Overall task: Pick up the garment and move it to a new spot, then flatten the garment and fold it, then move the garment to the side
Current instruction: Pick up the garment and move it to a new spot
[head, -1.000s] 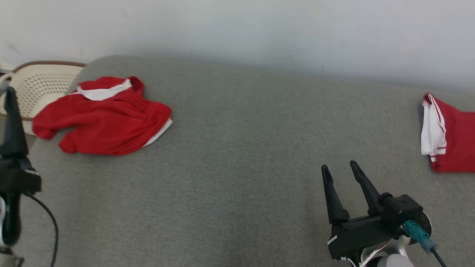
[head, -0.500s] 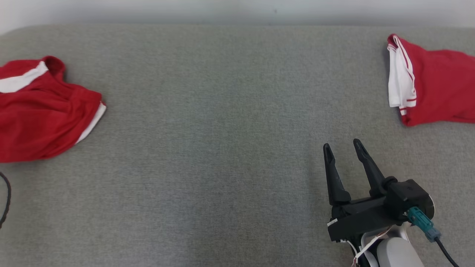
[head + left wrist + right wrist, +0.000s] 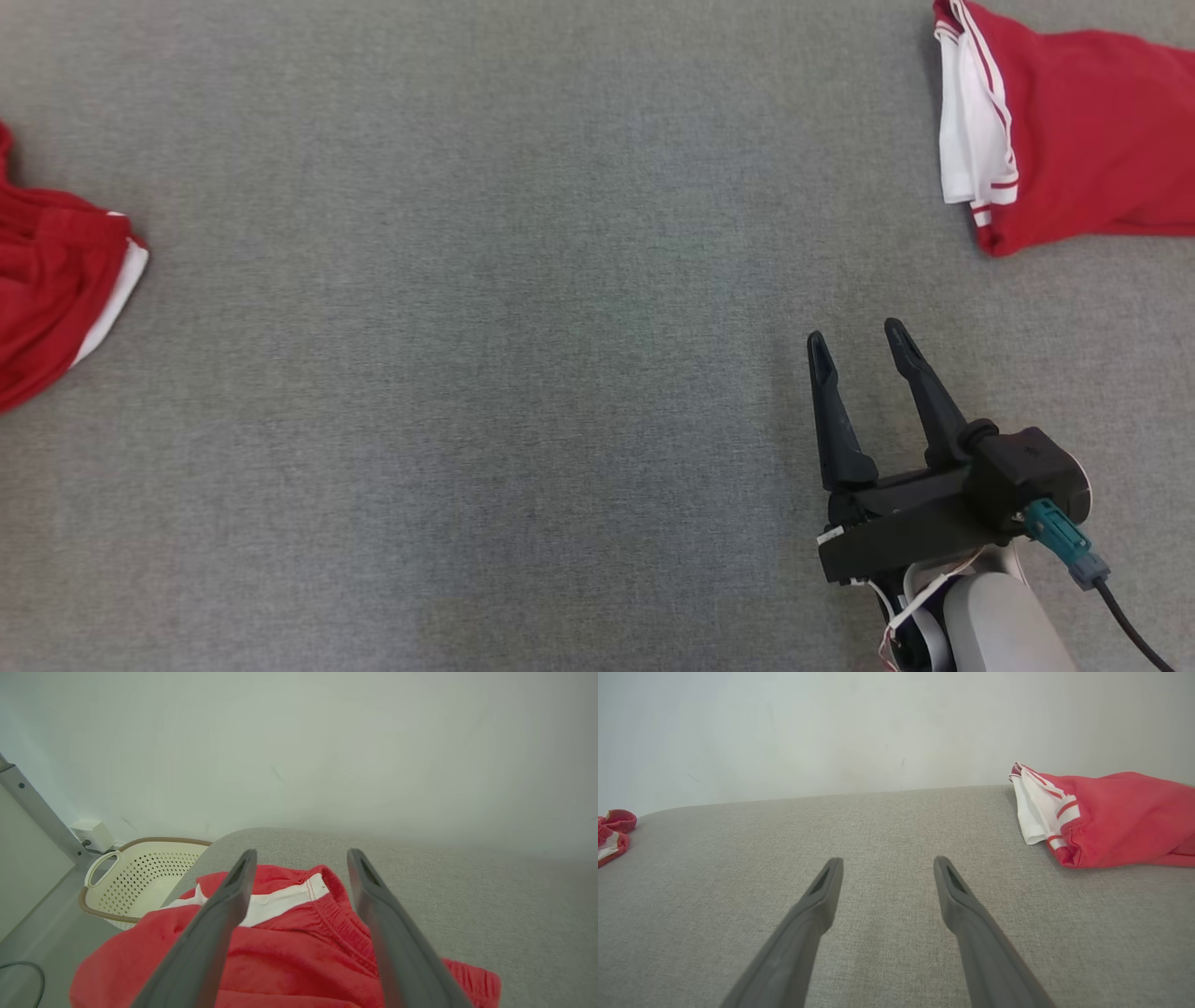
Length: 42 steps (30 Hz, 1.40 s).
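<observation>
A crumpled red garment (image 3: 51, 299) with white trim lies at the left edge of the grey padded surface (image 3: 467, 327), cut off by the head view's border. In the left wrist view my left gripper (image 3: 301, 856) is open, its fingers spread just above this garment (image 3: 289, 956) and holding nothing. My right gripper (image 3: 856, 334) stands open and empty over bare grey surface at the lower right, well apart from both garments. The right wrist view shows its fingers (image 3: 887, 863) spread, with the crumpled garment (image 3: 612, 833) far to the left.
A second red garment (image 3: 1083, 131) with white striped trim lies folded at the far right of the surface (image 3: 1115, 816). A cream perforated basket (image 3: 140, 872) stands on the floor beyond the surface's left end. A pale wall runs behind the surface.
The head camera has tilted down and turned, so both garments slid up and left in its view and the left gripper left it. The right gripper stays open but has moved a little way and lower down.
</observation>
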{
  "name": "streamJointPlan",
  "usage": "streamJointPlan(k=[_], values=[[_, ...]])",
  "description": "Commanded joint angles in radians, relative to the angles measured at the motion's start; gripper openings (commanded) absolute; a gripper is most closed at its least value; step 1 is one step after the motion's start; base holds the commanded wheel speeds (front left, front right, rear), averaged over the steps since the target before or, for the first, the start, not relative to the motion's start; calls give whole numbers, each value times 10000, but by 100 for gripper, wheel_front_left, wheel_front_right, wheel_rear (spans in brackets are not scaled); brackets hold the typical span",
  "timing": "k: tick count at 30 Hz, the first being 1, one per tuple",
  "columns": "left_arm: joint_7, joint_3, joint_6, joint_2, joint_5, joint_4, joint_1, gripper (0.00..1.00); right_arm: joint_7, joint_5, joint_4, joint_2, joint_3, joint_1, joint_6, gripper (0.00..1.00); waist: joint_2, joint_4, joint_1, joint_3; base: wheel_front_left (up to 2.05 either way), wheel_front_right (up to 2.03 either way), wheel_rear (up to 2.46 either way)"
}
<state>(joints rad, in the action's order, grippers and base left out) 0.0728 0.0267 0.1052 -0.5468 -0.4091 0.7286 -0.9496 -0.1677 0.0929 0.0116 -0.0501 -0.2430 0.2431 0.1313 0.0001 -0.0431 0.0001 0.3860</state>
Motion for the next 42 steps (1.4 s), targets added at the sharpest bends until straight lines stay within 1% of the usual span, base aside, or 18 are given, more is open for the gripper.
streamJointPlan(k=[1,8,12,14,16,18,22,26,31,32,33,34,37,42], values=[[37,-86,69,-114,-85,216,-211,100,-40,-63,-11,-3,-14,102,-11,100,-1,-148,-1,164,0,0,0],[-533,-732,216,-184,-391,1579,-750,100,-13,-97,-51,-3,58,133,-11,100,-1,-227,-1,293,0,0,0],[-1448,-1305,237,-84,-1045,2052,-892,100,39,-100,-63,-3,40,169,-11,100,-1,-258,-1,316,0,0,0],[-1924,-1625,233,-274,-1359,2231,-926,100,52,-112,-62,-3,43,191,-11,100,-1,-276,-1,327,0,0,0],[-2379,-2004,236,-301,-1617,2281,-902,100,63,-124,-69,-3,43,194,-11,100,-1,-293,-1,315,0,0,0],[-2684,-2384,235,-460,-1793,2297,-907,100,80,-140,-61,-4,49,199,-11,100,-1,-314,-1,314,0,0,0],[-3050,-2975,237,-618,-2120,2436,-902,100,131,-176,-29,-3,31,225,-11,100,-1,-365,-1,320,0,0,0],[-3325,-3296,238,-683,-2459,2792,-905,100,155,-179,12,-3,10,230,-11,100,-1,-429,-1,343,0,0,0],[-2942,-3467,238,-736,-2740,3249,-836,100,149,-133,17,-3,-14,263,-12,100,-1,-539,-1,365,0,0,0],[-2849,-3526,238,-733,-2763,3305,-817,93,150,-123,21,-3,-12,269,-11,100,-1,-550,-1,362,0,0,0],[-2716,-3568,238,-752,-2782,3350,-839,14,156,-120,21,-3,-2,269,-11,100,-1,-556,-1,360,0,0,0],[-2602,-3613,238,-767,-2814,3398,-873,0,163,-121,19,-3,4,272,-11,100,-1,-561,-1,353,0,0,0],[-2389,-3743,239,-761,-2860,3430,-933,0,173,-125,7,-3,16,271,-12,100,-1,-561,-1,318,0,0,0],[-1441,-4164,239,-952,-2972,3218,-1168,0,190,-59,-54,-3,24,196,-11,100,-1,-480,-1,90,0,0,0]])
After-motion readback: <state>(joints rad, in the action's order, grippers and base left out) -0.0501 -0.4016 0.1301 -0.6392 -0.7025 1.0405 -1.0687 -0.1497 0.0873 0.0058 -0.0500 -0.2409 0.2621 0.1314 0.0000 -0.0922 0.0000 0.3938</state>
